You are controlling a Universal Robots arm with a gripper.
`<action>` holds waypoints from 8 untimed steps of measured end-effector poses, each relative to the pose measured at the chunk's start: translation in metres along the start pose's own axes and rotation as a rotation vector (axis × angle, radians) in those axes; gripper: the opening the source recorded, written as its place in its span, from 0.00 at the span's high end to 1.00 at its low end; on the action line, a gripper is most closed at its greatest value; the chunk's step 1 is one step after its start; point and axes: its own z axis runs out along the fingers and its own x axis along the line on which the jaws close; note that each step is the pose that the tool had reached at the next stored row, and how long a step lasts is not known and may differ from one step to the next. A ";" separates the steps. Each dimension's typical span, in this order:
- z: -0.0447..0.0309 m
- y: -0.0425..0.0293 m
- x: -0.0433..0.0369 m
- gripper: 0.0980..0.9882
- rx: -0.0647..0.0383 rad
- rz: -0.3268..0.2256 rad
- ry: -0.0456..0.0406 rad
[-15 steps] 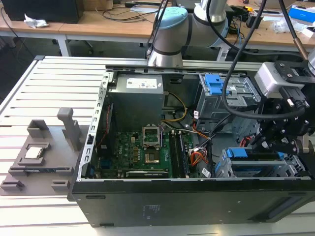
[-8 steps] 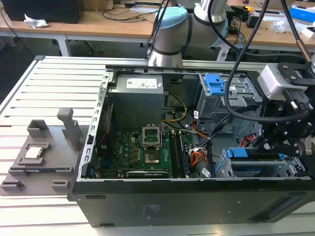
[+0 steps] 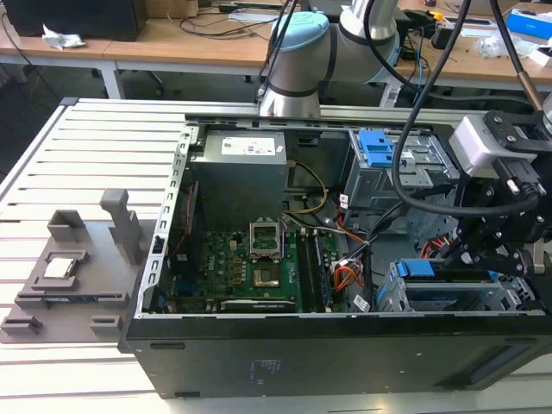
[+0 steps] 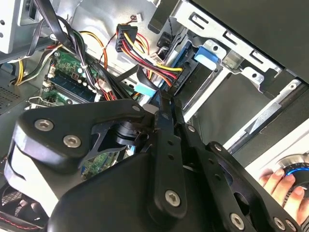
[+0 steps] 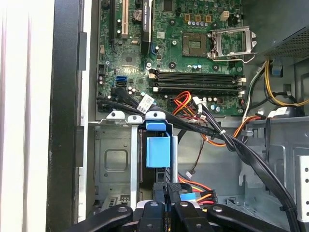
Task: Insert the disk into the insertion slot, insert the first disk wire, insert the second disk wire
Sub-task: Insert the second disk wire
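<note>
Here, the open black steel computer case holds a green motherboard. Its silver perforated drive cage contains the blue-framed grey disk, just ahead of the black gripper, whose fingers are pinched together near red-yellow wires.

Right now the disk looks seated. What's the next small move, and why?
Likely nudge the claw toward the disk: the disk sits in the insertion slot, and the claw is right at a light blue connector beside it.
</note>
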 end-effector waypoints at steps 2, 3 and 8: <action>-0.0022 0.0002 -0.0002 0.94 0.000 0.000 -0.0016; -0.0038 0.0004 -0.0003 0.94 0.000 0.000 -0.0007; -0.0026 0.0003 -0.0002 0.94 0.000 -0.001 -0.0025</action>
